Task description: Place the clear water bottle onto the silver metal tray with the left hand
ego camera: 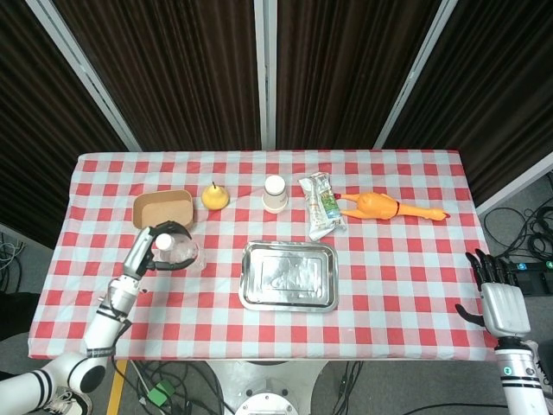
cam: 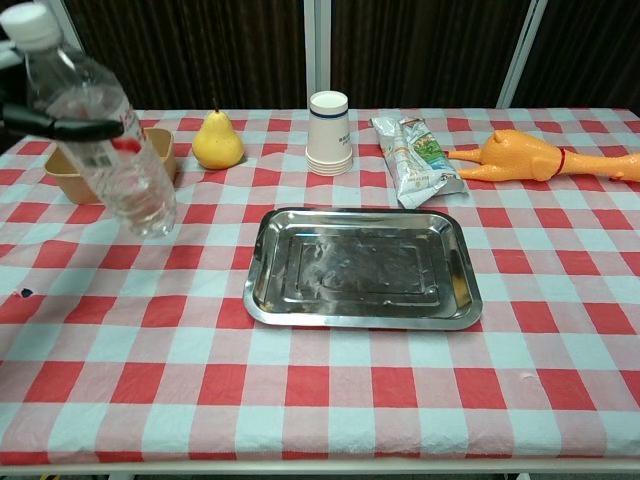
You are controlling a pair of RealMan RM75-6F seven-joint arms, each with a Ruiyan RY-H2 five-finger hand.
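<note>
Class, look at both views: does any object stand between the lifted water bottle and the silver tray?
Nothing visible does. The left hand holds the water bottle tilted above bare tablecloth left of the silver tray; pear and paper cups sit farther back.

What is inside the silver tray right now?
Nothing: the tray shows only its bare, smudged metal floor in both views. The bottle hangs tilted in the left hand, off to the tray's side.

Red-white checkered tabletop [ego camera: 406, 285]. Dark pleated curtains [ego camera: 181, 78] behind, split by pale metal frame bars [ego camera: 265, 73]. Grey floor [ego camera: 518, 216] at right with black cables [ego camera: 505, 226]. Even indoor light.
</note>
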